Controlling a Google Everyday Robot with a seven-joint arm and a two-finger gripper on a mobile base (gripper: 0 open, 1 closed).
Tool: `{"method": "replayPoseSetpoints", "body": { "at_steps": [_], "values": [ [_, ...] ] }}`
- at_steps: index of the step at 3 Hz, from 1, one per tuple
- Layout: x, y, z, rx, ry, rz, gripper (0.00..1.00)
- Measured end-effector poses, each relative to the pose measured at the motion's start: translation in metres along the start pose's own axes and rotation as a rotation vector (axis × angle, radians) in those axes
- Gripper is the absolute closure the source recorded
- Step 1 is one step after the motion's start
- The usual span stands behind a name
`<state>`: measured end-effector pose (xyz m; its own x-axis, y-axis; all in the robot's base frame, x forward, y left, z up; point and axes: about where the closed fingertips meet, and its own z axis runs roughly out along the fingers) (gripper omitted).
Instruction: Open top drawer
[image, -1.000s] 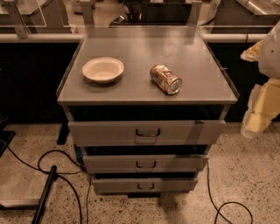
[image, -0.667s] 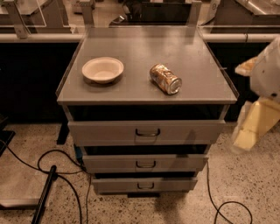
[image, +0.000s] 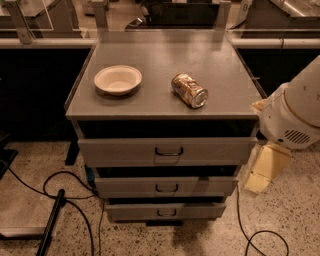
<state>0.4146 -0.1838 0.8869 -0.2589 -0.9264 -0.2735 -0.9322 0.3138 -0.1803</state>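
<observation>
1. Spreading across the bottom of the frame: speckled stone floor (image: 292, 220), with dark cables (image: 60, 180) looping at the lower left.
2. Standing at the centre: a grey metal cabinet with a flat top (image: 160, 55), backed by dark counters and a pale rail (image: 35, 43) along the upper edge.
3. Sitting just under that top, at mid-frame: the top drawer (image: 120, 151), widest of three fronts, with a dark gap above it and a small loop handle (image: 169, 151) at its middle. Stepped below it: the middle drawer (image: 125, 187) and the bottom drawer (image: 135, 211).
4. Bulging in from the right edge: a white rounded arm housing (image: 295, 112), level with the cabinet's front lip.
5. Hanging below that housing, right of centre: the yellowish gripper (image: 262, 175), just beside the top drawer's right end and well apart from the handle. Spread of the pincer: fully open. Contact with the cabinet: cannot tell.
6. Resting on the top: a pale bowl (image: 118, 80), upright at the left, and a can (image: 189, 90) on its side to the right, the two apart.
</observation>
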Motion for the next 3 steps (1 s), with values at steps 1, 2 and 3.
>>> {"method": "replayPoseSetpoints", "body": {
  "at_steps": [1,2,3],
  "values": [
    [-0.002,0.003,0.017,-0.012,-0.007,0.020,0.00],
    [-0.005,-0.005,0.058,-0.006,-0.002,0.041,0.00],
    [-0.006,-0.020,0.084,0.014,-0.010,0.052,0.00]
  ]
}}
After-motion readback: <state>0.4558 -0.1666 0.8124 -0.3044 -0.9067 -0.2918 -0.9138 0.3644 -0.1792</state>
